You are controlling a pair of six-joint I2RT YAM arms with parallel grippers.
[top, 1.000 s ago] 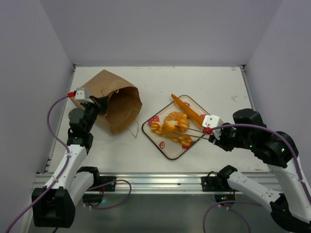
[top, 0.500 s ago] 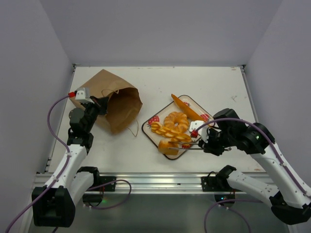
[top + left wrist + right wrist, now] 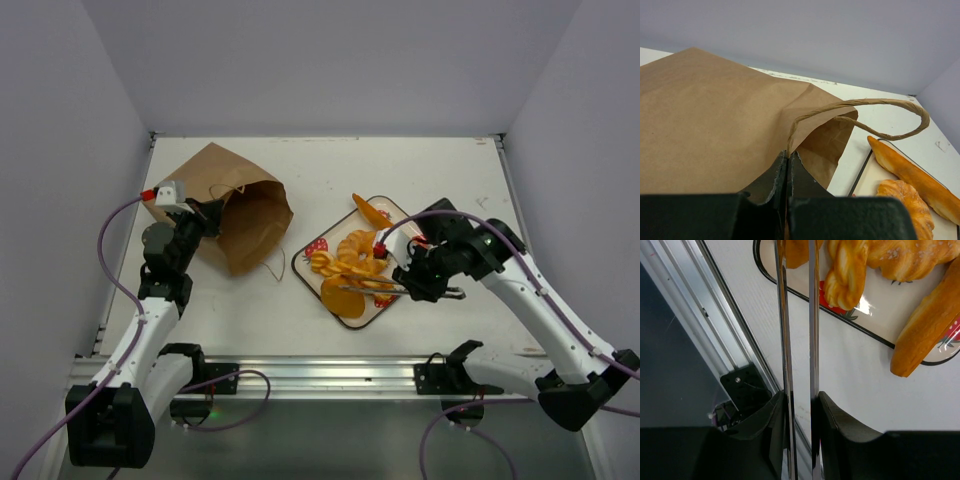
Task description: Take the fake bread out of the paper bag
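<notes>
Beside the tray (image 3: pixel 303 262), right arm (image 3: pixel 530 292) bent low, right tool (image 3: pixel 800 404) squeezing tongs (image 3: pixel 813 315), left tool (image 3: pixel 788 161) pinching paper bag (image 3: pixel 715 125).

brown paper bag (image 3: pixel 235 205), golden-orange bread (image 3: pixel 355 262) (strawberry-printed white tray (image 3: pixel 305 265))

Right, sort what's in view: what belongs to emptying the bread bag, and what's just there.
Job:
- paper bag, its rim pinched by the left gripper
- fake bread
- tongs, held in the right gripper

Just there:
- strawberry-printed tray under the bread
- table
- purple cables
</notes>
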